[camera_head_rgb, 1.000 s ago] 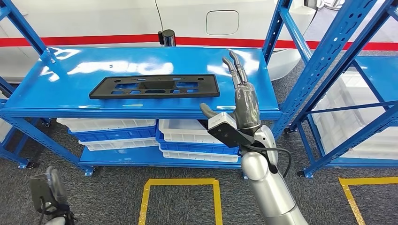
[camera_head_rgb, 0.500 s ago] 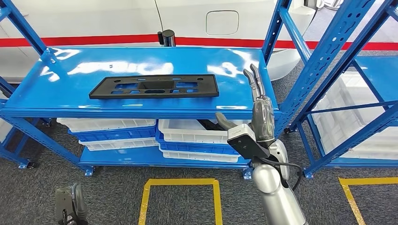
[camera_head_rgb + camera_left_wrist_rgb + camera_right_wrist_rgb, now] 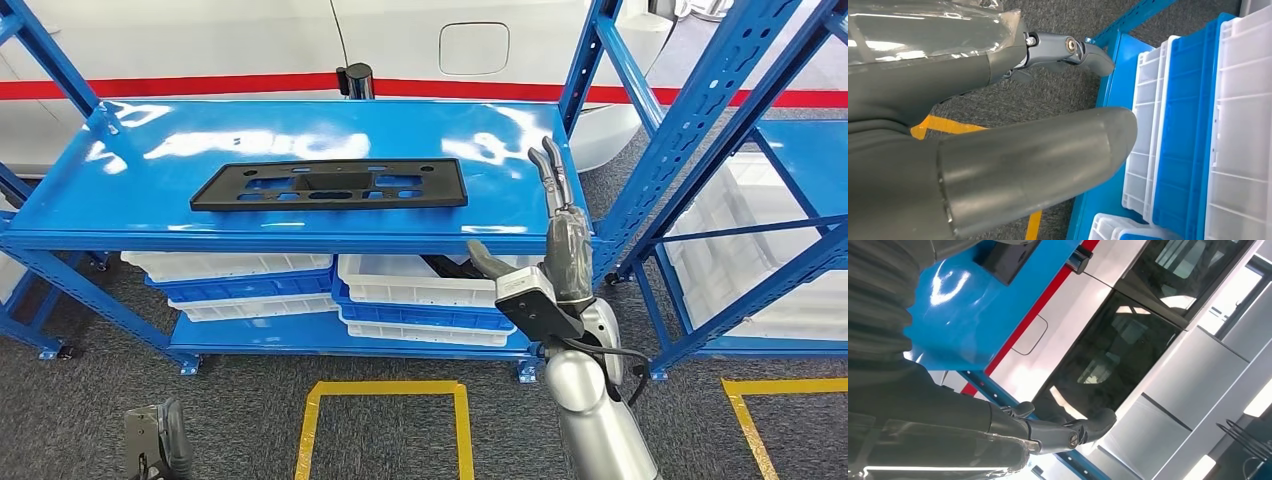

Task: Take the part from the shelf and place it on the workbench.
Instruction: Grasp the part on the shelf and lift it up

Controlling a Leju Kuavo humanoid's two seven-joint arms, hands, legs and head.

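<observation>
Blue shelf (image 3: 120, 215) bore the black part (image 3: 330, 185), untouched. Right hand (image 3: 560, 245), fingers straight and empty, had drifted rightward, farther from the part; grasp pending.

1 part (image 3: 330, 185), 2 hands (image 3: 560, 250)

Part (image 3: 329, 185) flat on shelf top (image 3: 120, 200)
Bins (image 3: 420, 295) stacked beneath (lower level); right hand (image 3: 545, 240) raised off the front right corner.
</observation>
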